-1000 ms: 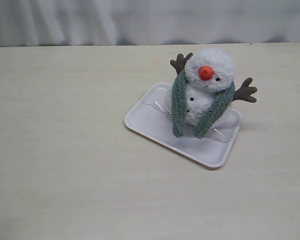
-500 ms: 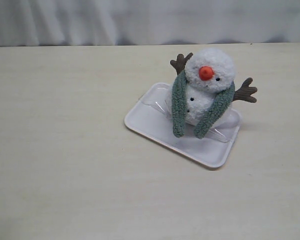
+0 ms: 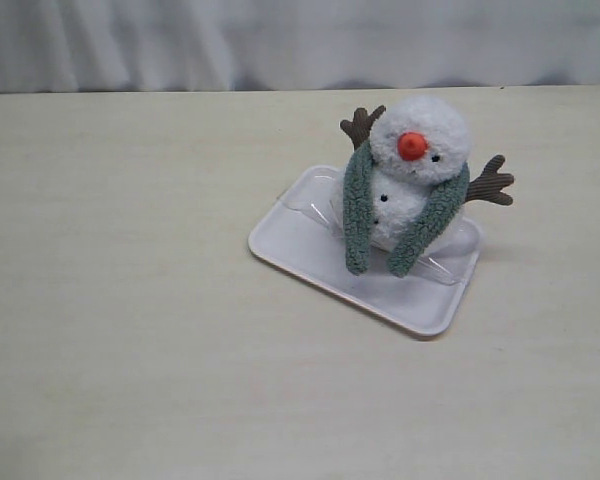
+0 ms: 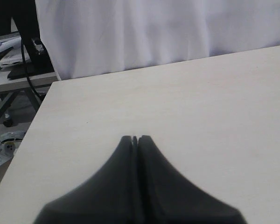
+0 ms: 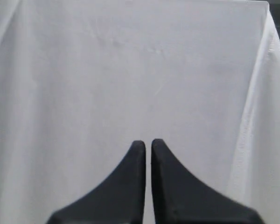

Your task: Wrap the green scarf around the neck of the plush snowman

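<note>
The plush snowman (image 3: 418,135) sits upright on a white tray (image 3: 310,245) right of the table's middle in the exterior view. The green scarf (image 3: 358,215) lies around its neck, and both ends hang down its front onto the tray. Neither arm shows in that view. In the left wrist view my left gripper (image 4: 135,138) is shut and empty over bare table, with the jaws pressed together. My right gripper (image 5: 148,143) in the right wrist view is shut with a thin slit between the jaws, holds nothing and faces a white curtain (image 5: 130,70).
A white curtain (image 3: 300,40) hangs behind the table's far edge. The left wrist view shows the table's left edge (image 4: 23,144), with a stand, cables and clutter (image 4: 18,56) beyond it.
</note>
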